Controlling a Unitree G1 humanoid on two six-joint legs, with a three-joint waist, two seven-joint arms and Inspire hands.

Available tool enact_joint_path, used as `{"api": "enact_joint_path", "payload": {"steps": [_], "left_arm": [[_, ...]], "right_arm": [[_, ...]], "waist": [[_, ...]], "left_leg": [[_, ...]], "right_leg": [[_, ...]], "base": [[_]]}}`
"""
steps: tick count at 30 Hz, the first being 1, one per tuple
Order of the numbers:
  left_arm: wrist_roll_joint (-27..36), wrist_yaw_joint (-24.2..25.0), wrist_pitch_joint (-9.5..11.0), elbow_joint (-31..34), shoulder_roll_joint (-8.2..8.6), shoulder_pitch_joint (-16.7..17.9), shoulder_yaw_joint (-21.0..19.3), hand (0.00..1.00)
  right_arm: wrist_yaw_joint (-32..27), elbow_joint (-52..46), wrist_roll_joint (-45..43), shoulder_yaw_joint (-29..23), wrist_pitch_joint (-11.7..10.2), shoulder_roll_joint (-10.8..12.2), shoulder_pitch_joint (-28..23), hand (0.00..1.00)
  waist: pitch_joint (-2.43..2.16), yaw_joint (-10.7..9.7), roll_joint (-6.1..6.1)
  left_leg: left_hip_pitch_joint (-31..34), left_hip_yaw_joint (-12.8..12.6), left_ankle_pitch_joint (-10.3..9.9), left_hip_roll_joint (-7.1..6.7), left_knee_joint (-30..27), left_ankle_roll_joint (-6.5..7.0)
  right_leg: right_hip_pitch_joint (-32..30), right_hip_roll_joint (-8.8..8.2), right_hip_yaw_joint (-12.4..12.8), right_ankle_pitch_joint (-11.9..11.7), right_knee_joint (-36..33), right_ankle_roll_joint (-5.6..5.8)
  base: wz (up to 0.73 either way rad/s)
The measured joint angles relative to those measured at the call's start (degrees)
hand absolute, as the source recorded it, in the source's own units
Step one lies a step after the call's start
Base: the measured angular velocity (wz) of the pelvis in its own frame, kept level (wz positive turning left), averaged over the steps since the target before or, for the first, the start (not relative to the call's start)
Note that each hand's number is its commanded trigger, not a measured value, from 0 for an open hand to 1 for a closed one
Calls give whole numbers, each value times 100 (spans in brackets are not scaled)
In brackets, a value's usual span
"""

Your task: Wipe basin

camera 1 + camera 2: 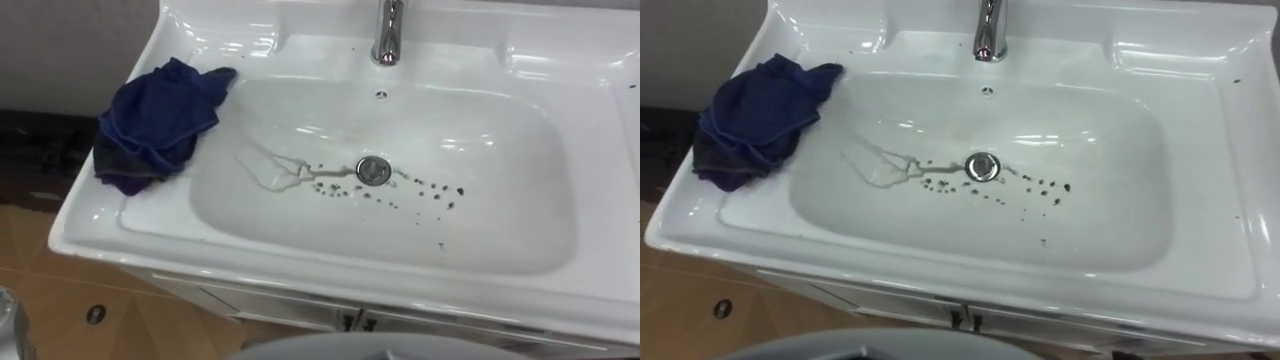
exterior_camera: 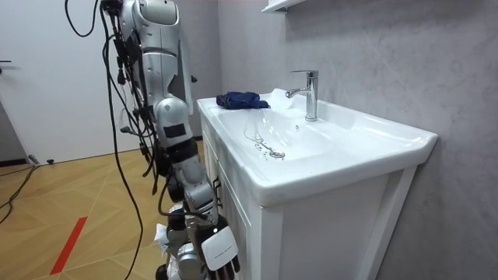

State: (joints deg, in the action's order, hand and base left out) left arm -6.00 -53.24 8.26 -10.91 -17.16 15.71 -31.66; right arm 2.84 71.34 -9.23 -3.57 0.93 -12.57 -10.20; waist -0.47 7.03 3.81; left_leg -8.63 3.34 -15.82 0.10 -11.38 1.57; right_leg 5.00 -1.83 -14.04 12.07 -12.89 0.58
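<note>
A white basin [image 1: 490, 215] lies below me, with dark specks [image 1: 432, 190] scattered around its drain [image 1: 373, 170] and a thin smear of water [image 1: 268, 172] left of the drain. On the basin's left rim lies a crumpled dark blue cloth [image 1: 155, 120], one corner hanging into the bowl. In the room view I stand upright at the basin's front. My right hand [image 2: 219, 250] hangs low beside the cabinet [image 2: 311, 233] with relaxed fingers and holds nothing. A grey sliver of my left hand [image 1: 8, 325] shows at the lower left edge.
A chrome faucet [image 1: 388, 30] rises at the basin's back rim, with an overflow hole [image 1: 380, 94] below it. A grey wall stands behind the basin. Wooden floor [image 2: 85, 202] lies to my left and behind me.
</note>
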Motion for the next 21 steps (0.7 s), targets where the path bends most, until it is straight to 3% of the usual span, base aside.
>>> {"api": "enact_joint_path", "payload": {"steps": [4, 5, 8, 13, 21], "left_arm": [[-808, 11, 134, 523, 0, -1, 53, 0], [-914, 28, 174, 593, 0, -19, 65, 0], [-990, 53, 245, 650, 1, -96, 234, 0], [-987, 240, 288, 651, 4, -113, 661, 0], [-1054, 502, 291, 649, 11, -133, 1578, 0]], "right_arm": [[161, -1, 1, -14, -110, -4, -3, 0], [191, -2, -12, -14, -137, -10, 11, 0], [317, 23, -25, -11, -232, -71, 4, 0], [470, 138, 29, 5, -238, -79, 7, 0], [494, 308, -26, 17, -256, -63, 9, 0]], "waist": [[60, -217, 1], [89, -248, 19], [121, -376, 53], [114, -509, 51], [98, -836, -70]], "left_leg": [[-34, 7, 0, 4, 7, 0], [-54, 1, 0, 8, 13, 0], [-83, -46, 0, 15, 26, 0], [-109, -200, 0, 29, 70, 0], [-181, -308, 0, 47, 73, 0]], "right_leg": [[77, 10, -2, -6, 35, 1], [88, 18, 17, -6, 40, 0], [84, 33, 85, -5, 37, -1], [32, 62, 244, -8, 32, 0], [45, 87, 379, -9, 29, 1]], "base": [[0], [0], [-9], [-16], [-11]]}}
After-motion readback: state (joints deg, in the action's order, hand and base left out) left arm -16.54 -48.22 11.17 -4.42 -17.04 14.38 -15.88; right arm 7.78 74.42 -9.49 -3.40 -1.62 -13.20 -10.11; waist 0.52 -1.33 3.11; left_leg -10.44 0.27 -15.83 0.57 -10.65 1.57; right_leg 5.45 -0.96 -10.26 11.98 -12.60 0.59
